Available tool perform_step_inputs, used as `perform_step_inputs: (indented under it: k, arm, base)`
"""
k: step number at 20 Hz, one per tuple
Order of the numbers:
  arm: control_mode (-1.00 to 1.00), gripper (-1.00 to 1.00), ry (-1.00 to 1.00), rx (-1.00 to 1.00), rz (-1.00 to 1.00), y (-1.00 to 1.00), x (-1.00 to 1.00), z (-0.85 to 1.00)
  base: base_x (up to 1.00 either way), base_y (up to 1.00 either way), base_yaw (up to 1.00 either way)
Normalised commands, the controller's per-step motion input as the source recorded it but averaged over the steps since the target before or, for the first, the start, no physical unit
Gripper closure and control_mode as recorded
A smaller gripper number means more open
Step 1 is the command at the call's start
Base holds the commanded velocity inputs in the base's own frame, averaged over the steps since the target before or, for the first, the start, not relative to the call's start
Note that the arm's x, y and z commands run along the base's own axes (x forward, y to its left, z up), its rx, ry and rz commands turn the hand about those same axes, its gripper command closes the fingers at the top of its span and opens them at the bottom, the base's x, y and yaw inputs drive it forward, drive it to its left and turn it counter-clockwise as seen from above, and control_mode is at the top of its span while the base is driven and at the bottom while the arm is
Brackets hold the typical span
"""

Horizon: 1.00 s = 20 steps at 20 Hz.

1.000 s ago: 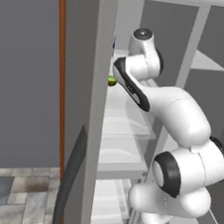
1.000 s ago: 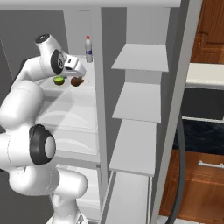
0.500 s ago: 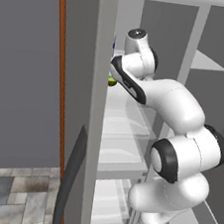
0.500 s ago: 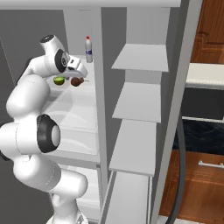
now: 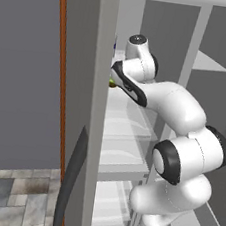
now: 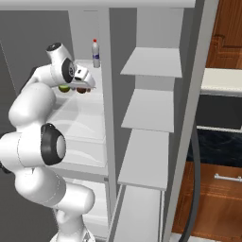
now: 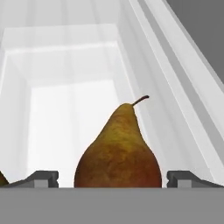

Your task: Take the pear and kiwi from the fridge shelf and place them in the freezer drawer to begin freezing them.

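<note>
Pincer: spread wide, one fingertip at each side of the pear, neither touching.
Pear: on its side on the fridge shelf, stem toward 1 o'clock.
Kiwi: just beside the pear at 9 o'clock, right base view.
Edges: shelf wall close along the pear's 3 o'clock side; open shelf at 12 o'clock.

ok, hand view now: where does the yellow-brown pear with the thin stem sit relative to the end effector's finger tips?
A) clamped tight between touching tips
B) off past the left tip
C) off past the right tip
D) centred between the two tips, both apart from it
D. In the hand view the yellow-brown pear with the thin stem lies on its side, centred in the end effector, with a small gap to each dark finger tip.
</note>
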Motion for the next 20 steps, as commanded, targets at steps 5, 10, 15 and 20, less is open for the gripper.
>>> perform_step_inputs:
  k: [5, 10, 15, 20]
  arm:
    - [-1.0, 1.0, 0.0, 0.01, 0.0, 0.0, 0.03, -0.29]
    - [-1.0, 1.0, -0.03, 0.03, 0.0, 0.0, 0.22, -0.04]
    - [-1.0, 1.0, -0.11, 0.05, 0.0, -0.01, 0.01, 0.0]
    - [-1.0, 1.0, -0.11, 0.11, 0.0, -0.05, -0.84, 0.07]
  base:
    - [0.0, 0.0, 0.0]
    - [0.0, 0.0, 0.0]
    - [0.0, 0.0, 0.0]
    - [0.0, 0.0, 0.0]
